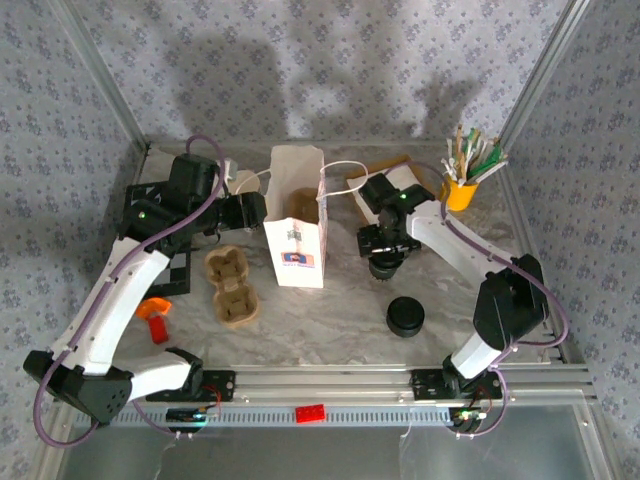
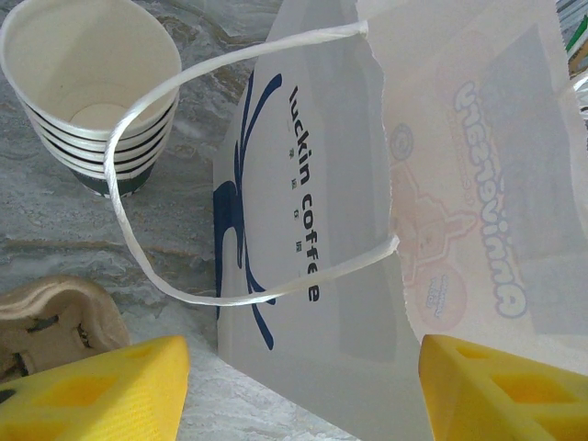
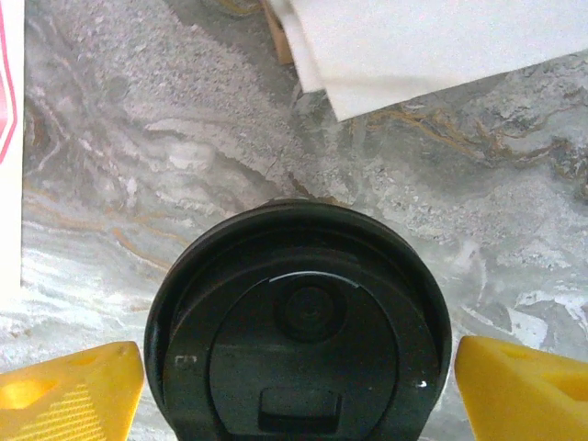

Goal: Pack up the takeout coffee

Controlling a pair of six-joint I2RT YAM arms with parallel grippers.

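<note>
A round black lid (image 3: 299,322) sits low in the right wrist view, on the marble table. What it covers is hidden beneath it, so I cannot tell whether it is the takeout coffee. My right gripper (image 3: 299,372) (image 1: 385,260) is open, one yellow finger close to each side of the lid, with slim gaps. The brown pulp two-cup tray (image 1: 230,285) (image 2: 46,317) lies on the table with both wells bare. The white paper bag (image 1: 295,215) (image 2: 322,230) stands upright with its top open. My left gripper (image 1: 248,210) (image 2: 303,367) is open beside the bag's left wall, below its handle loop (image 2: 184,184).
A stack of lidless cream cups (image 2: 92,83) stands behind the left gripper. A low stack of black lids (image 1: 405,316) lies front right. A yellow cup of stirrers (image 1: 462,185) and white napkins (image 3: 432,46) are at the back right. Something brown (image 1: 303,205) shows inside the bag. An orange object (image 1: 155,318) lies front left.
</note>
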